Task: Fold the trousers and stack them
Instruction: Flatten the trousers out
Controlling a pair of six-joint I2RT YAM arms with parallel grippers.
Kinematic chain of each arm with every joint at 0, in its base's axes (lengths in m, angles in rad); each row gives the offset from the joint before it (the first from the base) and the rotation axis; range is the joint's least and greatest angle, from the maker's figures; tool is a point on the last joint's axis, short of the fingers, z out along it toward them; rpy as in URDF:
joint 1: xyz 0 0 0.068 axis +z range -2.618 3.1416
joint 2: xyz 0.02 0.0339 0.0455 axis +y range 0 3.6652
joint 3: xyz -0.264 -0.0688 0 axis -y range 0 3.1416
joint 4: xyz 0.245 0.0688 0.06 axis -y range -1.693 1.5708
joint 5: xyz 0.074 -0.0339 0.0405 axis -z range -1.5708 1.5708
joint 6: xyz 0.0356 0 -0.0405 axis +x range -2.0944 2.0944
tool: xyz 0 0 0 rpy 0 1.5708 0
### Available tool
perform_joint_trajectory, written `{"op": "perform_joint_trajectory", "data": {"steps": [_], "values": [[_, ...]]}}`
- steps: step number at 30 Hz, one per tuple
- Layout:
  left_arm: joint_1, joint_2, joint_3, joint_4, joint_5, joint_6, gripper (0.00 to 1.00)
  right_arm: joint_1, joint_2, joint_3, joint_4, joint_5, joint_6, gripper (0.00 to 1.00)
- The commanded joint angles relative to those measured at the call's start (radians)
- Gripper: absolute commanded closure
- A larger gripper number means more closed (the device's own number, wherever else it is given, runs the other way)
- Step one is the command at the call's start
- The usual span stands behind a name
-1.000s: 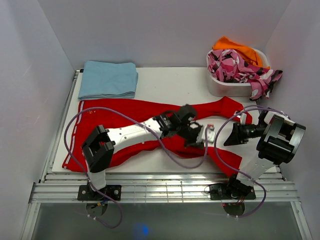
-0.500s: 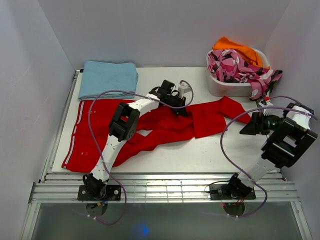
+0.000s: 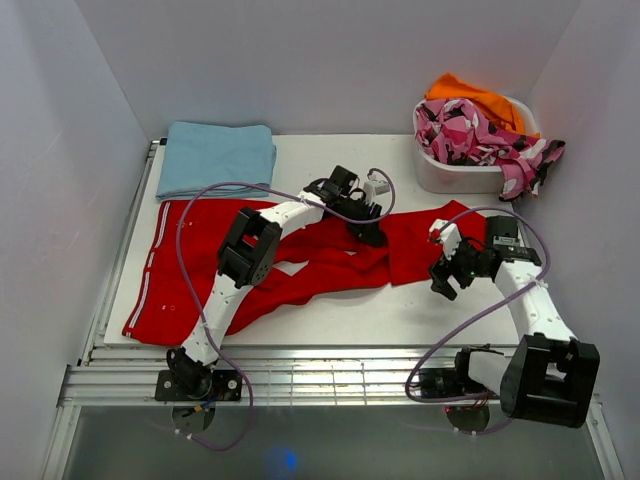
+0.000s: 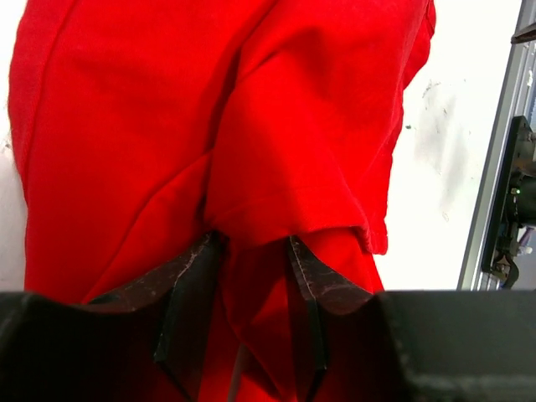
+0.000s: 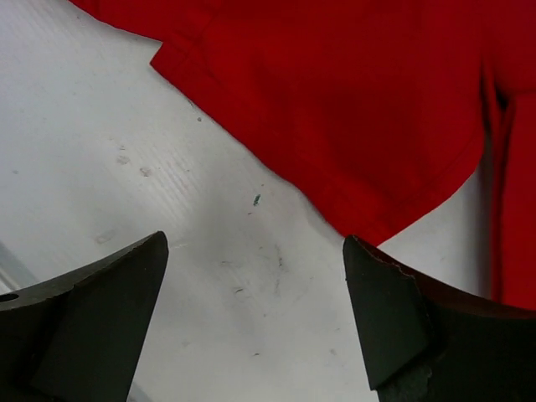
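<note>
The bright red trousers [image 3: 200,270] lie across the white table, waist at the left with a white stripe along the side, and the legs doubled back towards the middle. My left gripper [image 3: 368,232] rests low on the folded leg near the table's centre. In the left wrist view its fingers [image 4: 193,276] stand apart, and a loose ridge of red cloth [image 4: 167,126] lies between them. My right gripper [image 3: 440,275] hovers open just in front of the leg's right end. In the right wrist view only bare table shows between its fingertips [image 5: 255,251], with the red hem [image 5: 352,100] beyond.
A folded light blue garment [image 3: 218,158] lies at the back left. A white bin [image 3: 450,178] at the back right holds a pink-black-white patterned garment [image 3: 470,130] and orange cloth [image 3: 470,95]. Walls close in on three sides. A metal rail [image 3: 320,375] runs along the near edge.
My left gripper carried the trouser leg towards the back and down, then parted its fingers. My right arm swung out to the right, then in to the leg's end, with its fingers wider.
</note>
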Motion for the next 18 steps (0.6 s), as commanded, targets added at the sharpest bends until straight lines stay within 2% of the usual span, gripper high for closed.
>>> {"op": "perform_joint_trajectory", "data": {"steps": [1, 5, 11, 13, 14, 15, 17, 18], "values": [[0.004, -0.091, -0.038, -0.052, 0.04, 0.001, 0.52, 0.067, -0.024, -0.065, 0.26, 0.111, -0.14, 0.1], [0.004, -0.091, -0.051, -0.046, 0.05, -0.002, 0.51, 0.076, 0.125, 0.015, 0.22, 0.056, -0.156, 0.1], [0.005, -0.091, -0.045, -0.049, 0.05, 0.004, 0.51, 0.141, 0.338, 0.073, 0.279, 0.045, -0.055, 0.07], [0.005, -0.093, -0.043, -0.057, 0.048, 0.009, 0.51, 0.188, 0.38, 0.066, 0.303, 0.086, -0.053, 0.0], [0.008, -0.096, -0.042, -0.061, 0.048, 0.012, 0.51, 0.198, 0.387, 0.059, 0.305, 0.098, -0.064, 0.09], [0.008, -0.097, -0.036, -0.066, 0.051, 0.014, 0.51, 0.205, 0.388, 0.037, 0.323, 0.13, -0.068, 0.28], [0.017, -0.103, -0.005, -0.096, 0.053, 0.021, 0.51, 0.211, 0.372, -0.005, 0.34, 0.161, -0.087, 0.45], [0.023, -0.111, 0.006, -0.106, 0.053, 0.024, 0.5, 0.211, 0.363, -0.011, 0.339, 0.175, -0.091, 0.66]]}}
